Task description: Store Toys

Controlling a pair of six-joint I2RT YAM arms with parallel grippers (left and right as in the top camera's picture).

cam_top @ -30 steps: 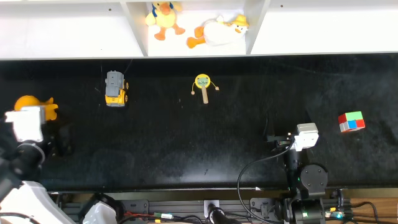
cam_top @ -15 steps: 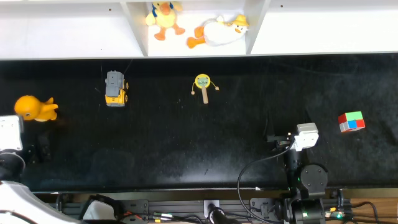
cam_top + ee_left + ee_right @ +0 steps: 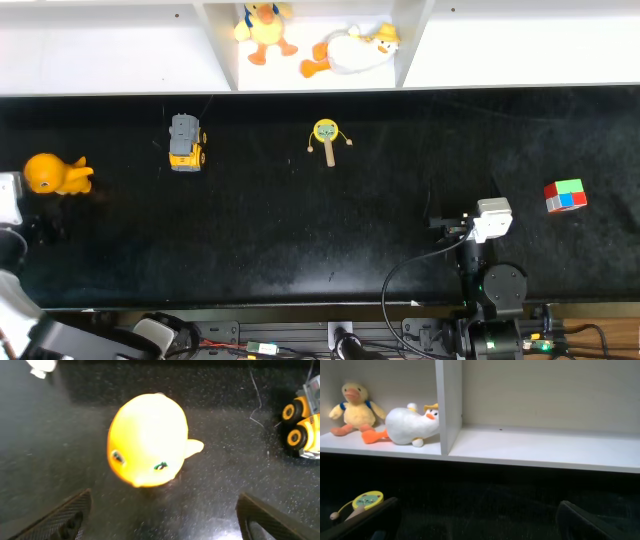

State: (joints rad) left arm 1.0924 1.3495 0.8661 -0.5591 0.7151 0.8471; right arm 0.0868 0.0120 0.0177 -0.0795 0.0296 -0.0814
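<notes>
item one: we are logging the orange duck toy [image 3: 147, 440] standing at the far left of the black table [image 3: 300, 240], apart from the other toys. the left gripper [image 3: 163, 502] is hovering just beside it, fingers spread wide and gripping nothing. item two: the yellow toy truck [image 3: 185, 141] is sitting to the duck's right, nearer the shelf. item three: the rattle drum [image 3: 327, 135] is lying mid-table. item four: the colour cube [image 3: 565, 196] is resting at the far right. we are finding the yellow plush duck [image 3: 264, 27] and the white plush goose [image 3: 352, 50] in the middle compartment of the white shelf [image 3: 500, 50]. the right gripper [image 3: 477, 510] is sitting near its base, fingers parted and empty.
</notes>
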